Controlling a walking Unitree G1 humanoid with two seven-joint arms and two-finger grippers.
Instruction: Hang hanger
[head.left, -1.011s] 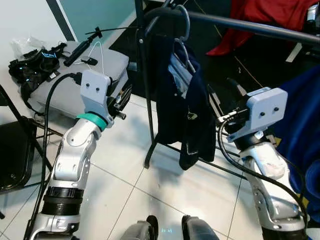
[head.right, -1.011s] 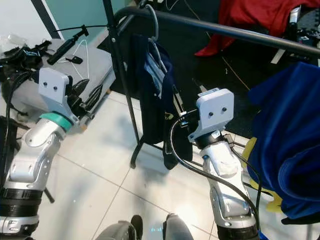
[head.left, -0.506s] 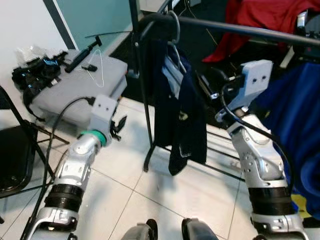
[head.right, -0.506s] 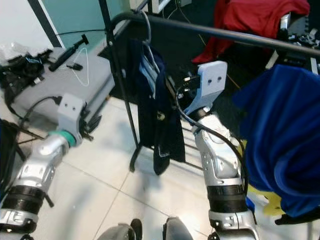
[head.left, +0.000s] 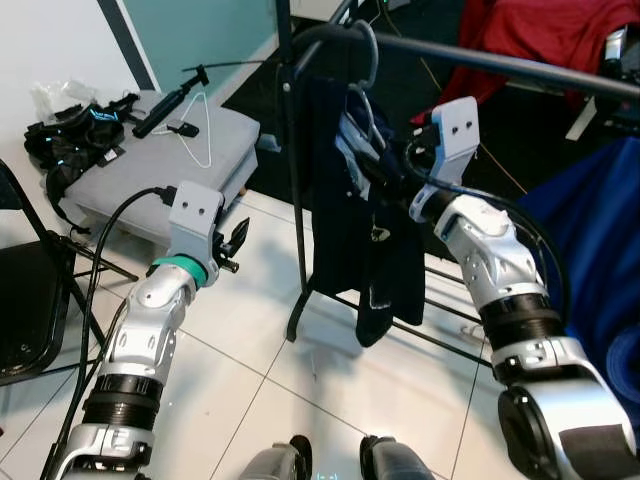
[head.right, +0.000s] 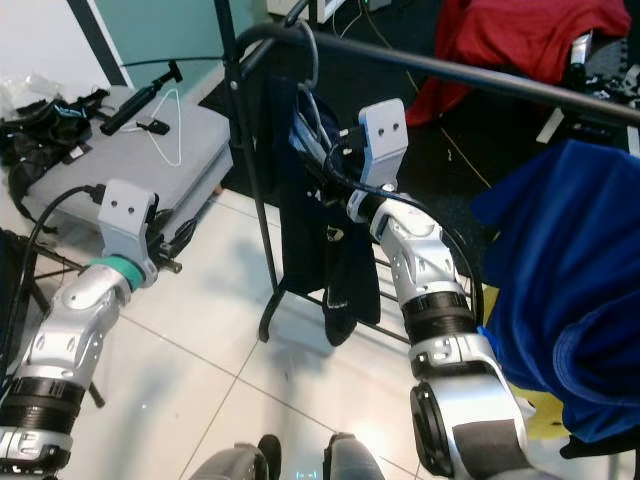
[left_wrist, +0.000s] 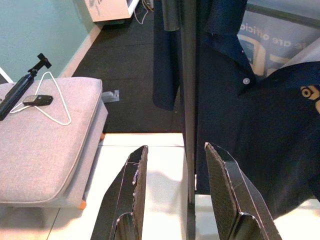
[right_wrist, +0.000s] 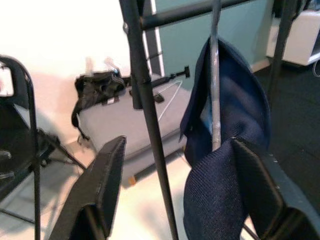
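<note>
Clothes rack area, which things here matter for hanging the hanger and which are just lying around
Job: grey hanger hooked on the rail, navy shirt on it, right gripper open beside the shirt.

Lying about: white wire hanger and selfie stick on the grey cushion, red cloth, black chair.

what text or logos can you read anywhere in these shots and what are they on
"are offici": pale letters, cut off at both ends, on the pale inside of the navy shirt on the clothes rack.
Gold emblem on the navy polo shirt: a logo, too small to read.
No other readable text.
</note>
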